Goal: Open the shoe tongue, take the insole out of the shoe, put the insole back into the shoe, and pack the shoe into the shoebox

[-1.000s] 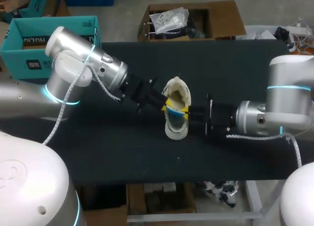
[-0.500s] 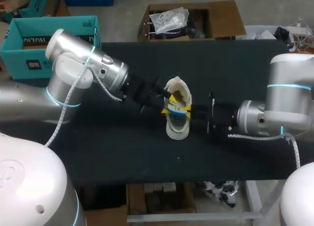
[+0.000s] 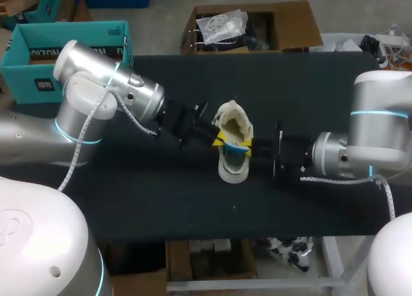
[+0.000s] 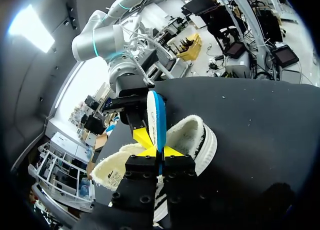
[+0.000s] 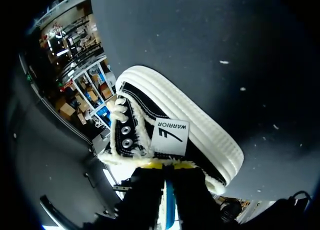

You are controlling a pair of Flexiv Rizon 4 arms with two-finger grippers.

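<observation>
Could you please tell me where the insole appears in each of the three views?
Head view: the insole is a blue sliver over the middle of the shoe.
Left wrist view: it stands on edge, white and blue, between the left hand's fingers.
Right wrist view: its white and blue sides show edge-on, between the right hand's fingers.
Shared landmark: the white-soled shoe, seen in all three views.

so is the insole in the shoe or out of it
At least partly out: the blue insole stands on edge above the shoe, pinched in the left pincer; its lower end is hidden.
</observation>
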